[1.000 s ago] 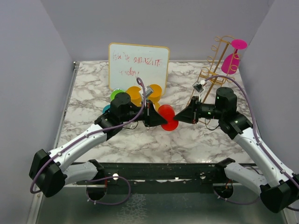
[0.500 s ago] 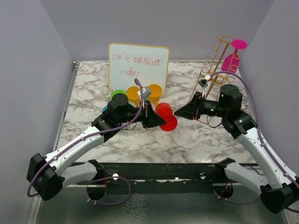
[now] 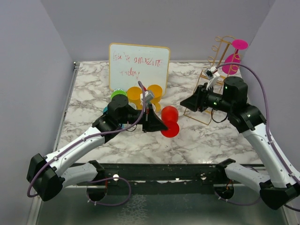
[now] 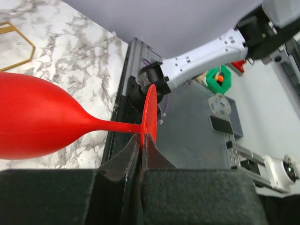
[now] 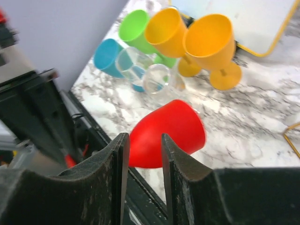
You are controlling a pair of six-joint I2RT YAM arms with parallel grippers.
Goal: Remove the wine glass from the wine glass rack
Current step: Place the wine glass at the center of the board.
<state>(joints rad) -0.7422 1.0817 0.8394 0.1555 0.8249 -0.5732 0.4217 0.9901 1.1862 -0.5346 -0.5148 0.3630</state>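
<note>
Red plastic wine glass (image 4: 42,122) freed, left gripper (image 4: 140,139) clenching its foot; right gripper (image 5: 143,157) agape; pink glass (image 3: 231,63) on gold wire rack (image 3: 219,52), upper right.

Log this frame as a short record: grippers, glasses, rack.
left gripper: shut on the foot of the red glass
red glass: off the rack, held sideways
right gripper: open, clear of the red glass
rack: back right of the table
pink glass: hangs upside down near the rack's top
loose glasses: yellow, green, blue and clear, grouped by the whiteboard
</note>
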